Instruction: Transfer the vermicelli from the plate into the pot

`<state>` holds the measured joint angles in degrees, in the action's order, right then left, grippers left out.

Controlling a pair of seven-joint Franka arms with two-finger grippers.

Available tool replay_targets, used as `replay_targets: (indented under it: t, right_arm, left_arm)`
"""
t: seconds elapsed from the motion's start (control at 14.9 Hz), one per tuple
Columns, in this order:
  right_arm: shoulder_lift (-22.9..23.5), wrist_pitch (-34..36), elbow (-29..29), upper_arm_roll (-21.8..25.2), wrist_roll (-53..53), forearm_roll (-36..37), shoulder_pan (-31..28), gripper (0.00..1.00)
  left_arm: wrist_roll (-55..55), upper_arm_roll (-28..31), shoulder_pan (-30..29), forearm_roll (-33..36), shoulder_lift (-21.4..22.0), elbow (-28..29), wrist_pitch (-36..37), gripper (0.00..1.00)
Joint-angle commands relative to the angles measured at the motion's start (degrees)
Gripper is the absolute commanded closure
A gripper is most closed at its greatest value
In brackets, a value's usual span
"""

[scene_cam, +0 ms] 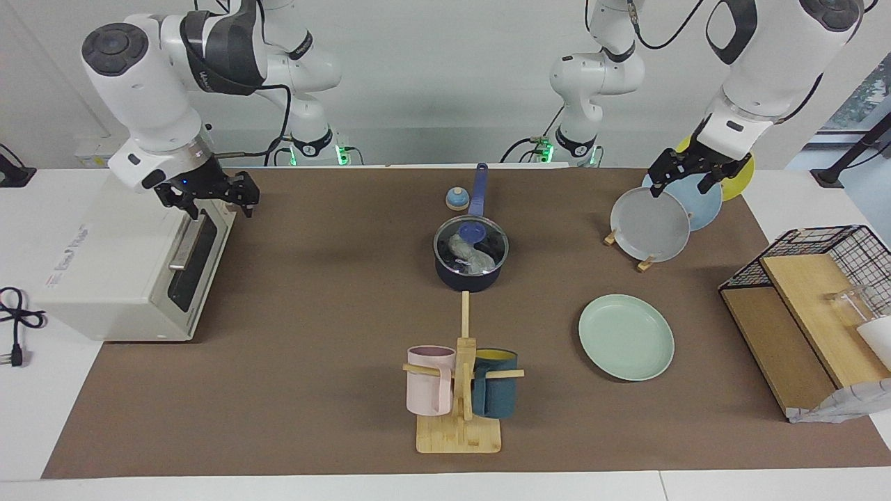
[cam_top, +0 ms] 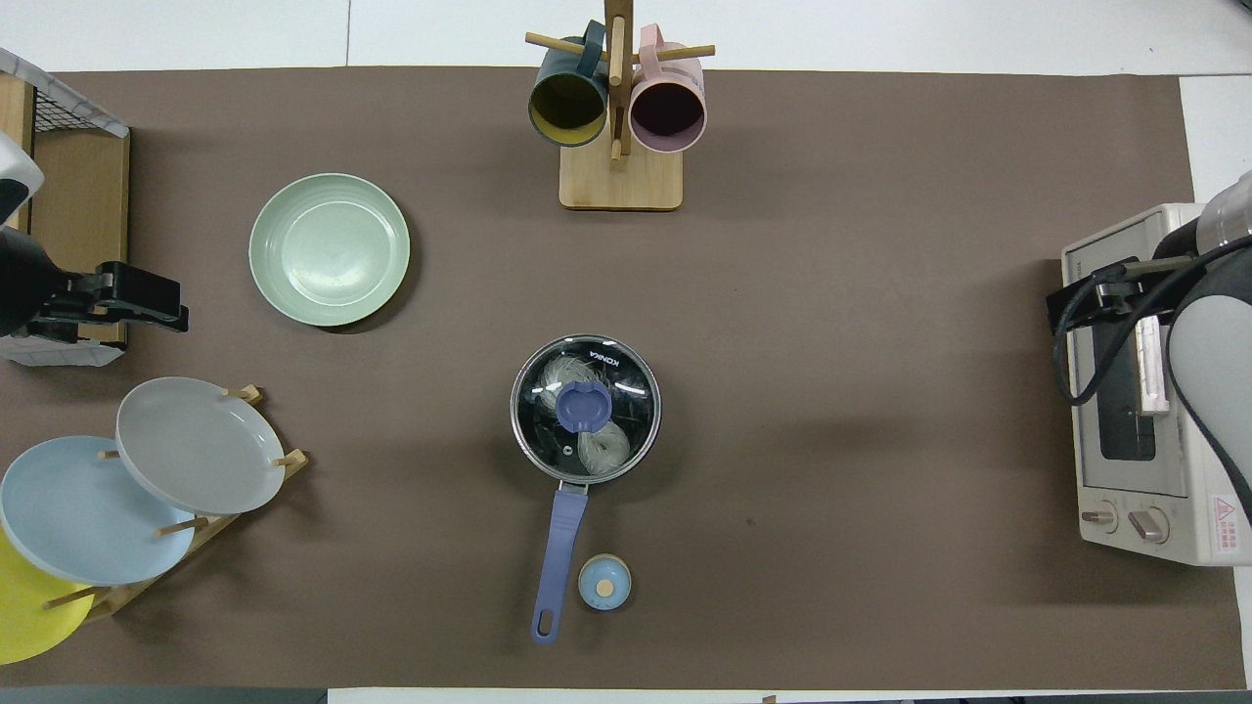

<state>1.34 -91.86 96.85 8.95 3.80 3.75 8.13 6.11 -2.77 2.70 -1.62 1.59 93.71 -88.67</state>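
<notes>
You see the whitish vermicelli bundle (scene_cam: 468, 252) inside the dark lidded pot (scene_cam: 470, 274). Beside the pot, the round mint-green plate (scene_cam: 626, 337) is bare. Both claws, left gripper (scene_cam: 686, 179) and right gripper (scene_cam: 209, 200), are spread and hold nothing.

The vermicelli (cam_top: 595, 445) — a pale, glassy tangle of very thin strands — lies inside the pot (scene_cam: 470, 277), seen through the clear glass lid (cam_top: 626, 391) that sits flat on the rim with its blue knob at the middle. The pot is small, deep and dark navy, upright near the middle of the desk (scene_cam: 313, 313), its long blue handle pointing straight toward the robots. The plate (scene_cam: 626, 337) — round, pale mint green, low-rimmed — lies flat and bare, farther from the robots than the pot and toward the left arm's end.
</notes>
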Motion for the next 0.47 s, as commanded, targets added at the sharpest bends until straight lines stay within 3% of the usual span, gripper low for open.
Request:
replay_targets:
  t: [0.0, 0.4]
  right_arm:
    - [-1.34, 2.64, -0.09, 0.97, 1.82, -0.24, -0.48, 0.00]
    - [-0.73, 3.79, -4.12, 0.36, 1.29, -0.41, -0.48, 0.00]
  left_arm:
    - [-0.23, 0.31, 0.28, 1.18, 1.67, 1.74, -0.01, 0.00]
    - [-0.23, 0.31, 0.28, 1.09, 1.75, 1.74, -0.01, 0.00]
